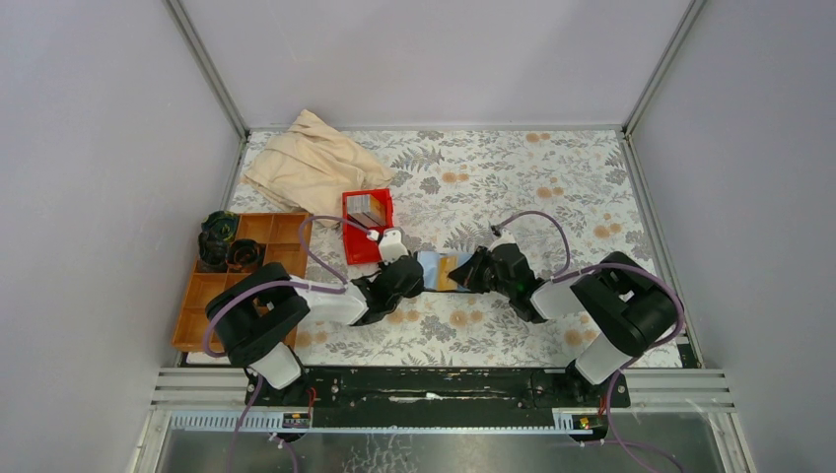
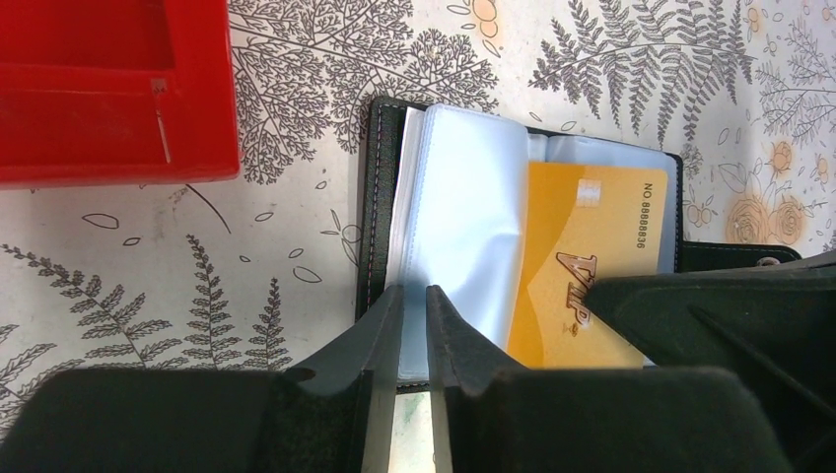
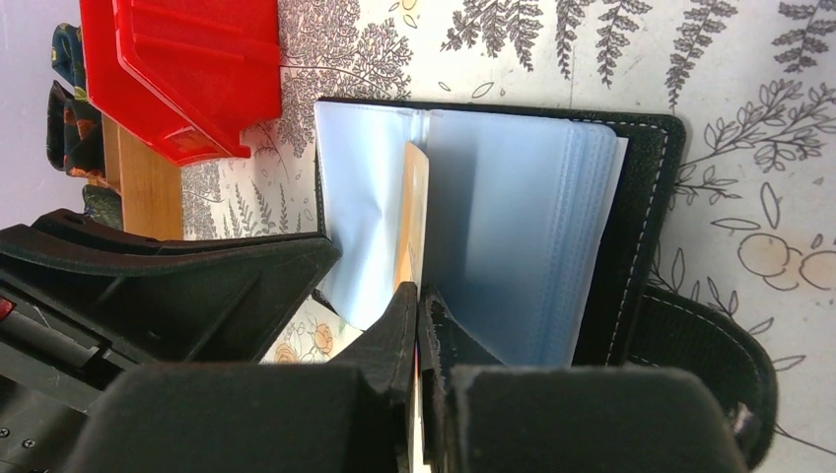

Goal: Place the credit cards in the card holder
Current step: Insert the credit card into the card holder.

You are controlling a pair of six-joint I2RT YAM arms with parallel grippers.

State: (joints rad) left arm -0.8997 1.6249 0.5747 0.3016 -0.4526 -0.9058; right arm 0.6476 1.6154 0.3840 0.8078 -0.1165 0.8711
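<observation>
Card holder [image 2: 373, 197] is lying open on floral table [image 2: 276, 256], near red bin [image 2: 99, 99]. Left gripper [image 2: 414, 320] is pinching 1 clear sleeve [image 2: 453, 217], jaws narrow. Right gripper [image 3: 420, 310] is clamping gold VIP card [image 2: 582, 246] among the sleeves.

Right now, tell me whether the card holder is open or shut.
Open. The card holder lies spread flat, its clear sleeves fanned out and a gold card showing between them.

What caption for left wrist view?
Left tool grips a clear sleeve; right tool holds gold card in open card holder.
</observation>
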